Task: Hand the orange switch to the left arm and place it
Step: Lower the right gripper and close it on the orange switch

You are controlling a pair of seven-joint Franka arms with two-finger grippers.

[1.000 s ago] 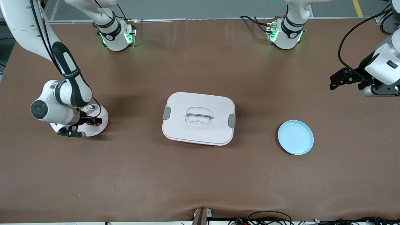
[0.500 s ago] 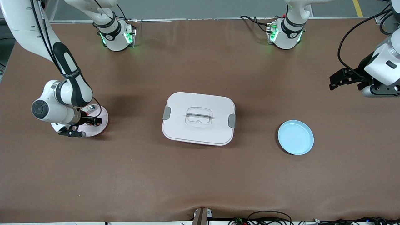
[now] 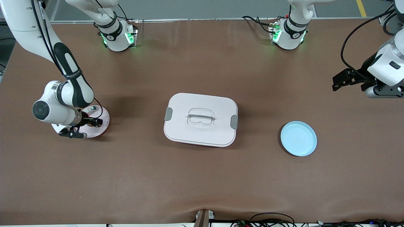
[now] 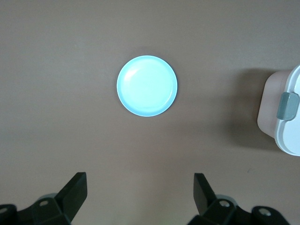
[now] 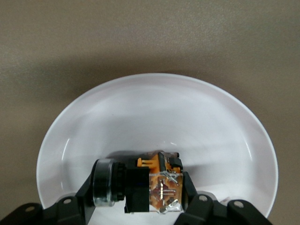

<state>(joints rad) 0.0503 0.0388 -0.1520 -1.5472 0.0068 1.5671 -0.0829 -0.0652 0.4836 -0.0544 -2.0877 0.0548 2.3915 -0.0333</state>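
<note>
The right gripper [image 3: 91, 122] is down in the pink plate [image 3: 102, 127] toward the right arm's end of the table, at about nine o'clock from the box [image 3: 200, 119]. In the right wrist view its two fingers [image 5: 86, 192] stand close on either side of the orange switch [image 5: 140, 185], which lies on its side in the plate's bowl [image 5: 154, 112], black body and rounded cap toward one finger and the orange block with metal contacts toward the other; the fingers look pressed against it, so the right gripper [image 5: 140, 199] has closed onto the part while it rests on the plate. A small silver part [image 3: 92, 108] sits on the same plate, near its rim at about twelve o'clock. The box stands shut at mid-table, grey latches at both short ends. The blue plate [image 3: 298, 138] lies at roughly four o'clock from the box, well apart from it. The left gripper [image 3: 344, 80] hangs in the air over bare table toward the left arm's end, at about one o'clock from the blue plate, waiting. In the left wrist view the left gripper [image 4: 139, 194] has its fingers [image 4: 75, 190] spread wide with nothing between them, the blue plate [image 4: 147, 86] and a corner of the box [image 4: 281, 112] below.
</note>
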